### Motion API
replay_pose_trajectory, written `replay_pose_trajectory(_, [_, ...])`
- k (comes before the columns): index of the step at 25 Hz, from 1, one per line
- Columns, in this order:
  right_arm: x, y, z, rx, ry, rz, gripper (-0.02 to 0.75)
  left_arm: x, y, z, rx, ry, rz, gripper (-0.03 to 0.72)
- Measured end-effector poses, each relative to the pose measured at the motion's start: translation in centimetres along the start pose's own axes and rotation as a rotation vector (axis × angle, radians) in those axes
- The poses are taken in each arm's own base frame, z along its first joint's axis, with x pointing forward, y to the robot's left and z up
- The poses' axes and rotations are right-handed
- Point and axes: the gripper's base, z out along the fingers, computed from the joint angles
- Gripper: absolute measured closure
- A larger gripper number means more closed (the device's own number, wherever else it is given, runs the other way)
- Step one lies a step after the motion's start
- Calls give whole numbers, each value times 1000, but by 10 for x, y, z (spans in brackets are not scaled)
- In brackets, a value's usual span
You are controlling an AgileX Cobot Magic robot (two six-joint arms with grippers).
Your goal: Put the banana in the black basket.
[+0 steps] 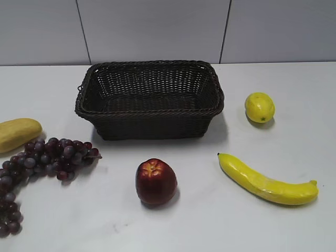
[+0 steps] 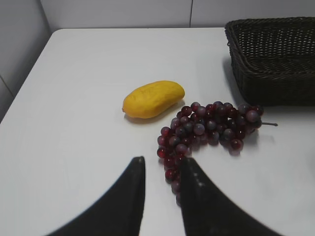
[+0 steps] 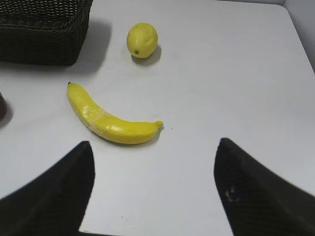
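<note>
— two arms, one banana (image 1: 266, 181). which of ours is closer?

— the right one, we think. the banana lies on the table (image 1: 210, 226), near right of the basket (image 1: 150, 100) and well apart from it. in the right wrist view it sits just ahead of the right gripper (image 3: 152, 189), a little left of centre, with nothing between.

— and its long axis?

— mostly left to right in the scene, tilted: the blunt tip points far-left toward the basket, the stem nub points right and nearer. from the right wrist it runs crosswise, so we judge the jaws would need to straddle its width about mid-length.

— is the gripper ready?

— its fingers stand wide apart, holding nothing, wider than the banana is thick.

— the left gripper (image 2: 162, 196)?

— its fingers are nearly together with a narrow gap, empty, hovering over the grapes (image 2: 206, 132) beside a yellow-tan fruit (image 2: 153, 99) on the far side from the banana. we'd leave it out.

— anything in the way?

— the lemon (image 1: 259, 107) lies farther back on the right, the apple (image 1: 156, 181) left of the banana; both clear of it.
</note>
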Motion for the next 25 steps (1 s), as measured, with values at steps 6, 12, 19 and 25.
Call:
replay_pose_trajectory(6, [0,0,0,0,0,-1,165,0,0,0,0,0,0,451])
replay_pose_trajectory(12, [-4,0,3,0,45,-1,165,0,0,0,0,0,0,451])
replay_pose_trajectory(19, [-34,-1,27,-20,316,-109,165,0,0,0,0,0,0,451])
replay_pose_trajectory(25, [-43,1,56,-91,504,-160,165,0,0,0,0,0,0,451])
